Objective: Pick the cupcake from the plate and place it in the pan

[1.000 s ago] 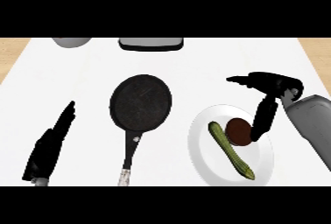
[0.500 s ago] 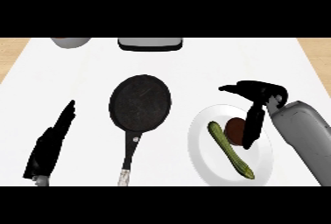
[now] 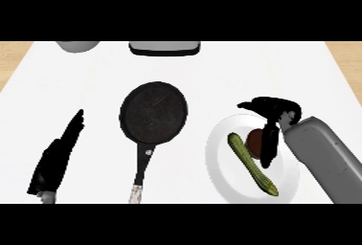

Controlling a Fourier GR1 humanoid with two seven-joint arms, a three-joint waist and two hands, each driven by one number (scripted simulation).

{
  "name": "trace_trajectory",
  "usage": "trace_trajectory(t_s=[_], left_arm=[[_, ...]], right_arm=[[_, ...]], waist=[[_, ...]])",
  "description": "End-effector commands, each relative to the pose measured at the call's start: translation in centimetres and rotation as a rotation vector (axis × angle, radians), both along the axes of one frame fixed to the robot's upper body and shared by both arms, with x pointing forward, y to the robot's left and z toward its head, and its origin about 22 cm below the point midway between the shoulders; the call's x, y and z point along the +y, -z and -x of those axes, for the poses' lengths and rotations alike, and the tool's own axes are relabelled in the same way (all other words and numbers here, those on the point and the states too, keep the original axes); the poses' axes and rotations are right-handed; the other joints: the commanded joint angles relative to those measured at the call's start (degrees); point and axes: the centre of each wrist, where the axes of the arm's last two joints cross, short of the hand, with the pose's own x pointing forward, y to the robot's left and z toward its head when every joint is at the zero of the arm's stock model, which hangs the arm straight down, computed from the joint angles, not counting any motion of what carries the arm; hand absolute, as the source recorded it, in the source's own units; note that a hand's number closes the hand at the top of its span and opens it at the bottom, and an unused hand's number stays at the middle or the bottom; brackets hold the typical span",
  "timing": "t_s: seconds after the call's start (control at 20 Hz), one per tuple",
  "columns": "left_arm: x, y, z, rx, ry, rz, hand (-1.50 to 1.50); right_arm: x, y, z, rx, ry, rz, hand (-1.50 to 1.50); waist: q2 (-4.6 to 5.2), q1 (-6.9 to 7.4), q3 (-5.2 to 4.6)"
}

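Observation:
The brown cupcake (image 3: 254, 142) sits on the white plate (image 3: 220, 167) at the right, next to a long green vegetable (image 3: 251, 165). My right hand (image 3: 274, 108) hovers over the plate's far edge. Its fingers (image 3: 270, 146) hang straight down against the cupcake's right side, and the thumb points left, above the cupcake's far side. The hand is open and partly hides the cupcake. The black pan (image 3: 153, 112) lies left of the plate with nothing in it, its handle (image 3: 139, 172) pointing toward me. My left hand (image 3: 58, 155) rests open on the counter at the far left.
A grey bowl (image 3: 76, 45) and a dark flat object (image 3: 164, 48) stand at the counter's far edge. Wooden floor shows past the counter's left and right sides. White counter lies between the pan and the plate.
My right hand has shifted left and nearer over the plate, bringing its fingers down beside the cupcake. The left hand, pan and plate have not moved.

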Motion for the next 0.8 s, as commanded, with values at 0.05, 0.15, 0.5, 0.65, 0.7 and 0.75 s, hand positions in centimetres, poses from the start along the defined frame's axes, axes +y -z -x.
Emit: trace_trajectory(t_s=[0.05, 0.15, 0.5, 0.65, 0.7, 0.75], left_arm=[[0.9, -0.9, 1.4, -0.005, -0.005, -0.008, 0.0], [0.4, 0.2, 1.2, 0.002, -0.007, 0.002, 0.0], [0.1, -0.4, 0.6, -0.008, -0.01, 0.008, 0.0], [1.3, -0.5, 1.0, 0.012, -0.001, 0.006, 0.0], [1.6, -0.3, -0.8, -0.003, -0.012, 0.01, 0.0], [0.9, 0.7, 1.8, -0.01, -0.008, -0.011, 0.0]], right_arm=[[-0.6, -0.5, 0.4, 0.034, 0.002, 0.083, -1.5], [-1.1, 1.5, 0.9, 0.047, 0.014, 0.089, -1.5], [-1.1, 4.1, 1.4, 0.058, 0.01, 0.114, -1.5], [1.0, 3.5, 0.8, 0.075, 0.017, 0.111, -1.5], [1.1, 5.0, 2.0, 0.065, 0.005, 0.11, -1.5], [0.5, 5.4, 1.0, 0.05, 0.007, 0.108, -1.5]], waist=[[-0.12, -0.08, 0.0], [-0.04, -0.12, 0.0], [0.03, 0.0, 0.02], [0.01, 0.09, 0.01], [0.04, -0.15, 0.01], [0.06, 0.23, 0.02]])
